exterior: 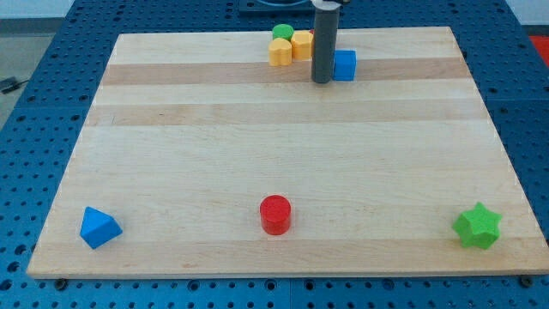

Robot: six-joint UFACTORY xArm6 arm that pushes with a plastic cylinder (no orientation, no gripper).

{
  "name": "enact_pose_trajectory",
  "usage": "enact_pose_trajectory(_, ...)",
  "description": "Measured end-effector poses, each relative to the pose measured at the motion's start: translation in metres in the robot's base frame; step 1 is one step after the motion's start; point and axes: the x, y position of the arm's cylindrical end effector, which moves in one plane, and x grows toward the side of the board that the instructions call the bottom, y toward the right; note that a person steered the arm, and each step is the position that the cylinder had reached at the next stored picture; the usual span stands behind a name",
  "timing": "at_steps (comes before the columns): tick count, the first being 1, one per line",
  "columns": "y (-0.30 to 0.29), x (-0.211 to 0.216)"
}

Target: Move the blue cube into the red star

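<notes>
The blue cube sits near the view's top, right of centre, on the wooden board. My tip rests on the board just left of the blue cube, touching or nearly touching its left side. The rod partly hides the cube's left edge. No red star shows; the only red block in full view is a red cylinder near the view's bottom centre.
A green cylinder, a yellow block and a second yellow block cluster left of the rod at the top. A blue triangular block lies bottom left. A green star lies bottom right.
</notes>
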Motion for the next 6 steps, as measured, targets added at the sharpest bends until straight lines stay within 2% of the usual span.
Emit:
enact_pose_trajectory(1,0.000,0.008)
enact_pose_trajectory(2,0.003,0.042)
enact_pose_trajectory(3,0.027,0.055)
enact_pose_trajectory(5,0.046,-0.007)
enact_pose_trajectory(6,0.046,-0.016)
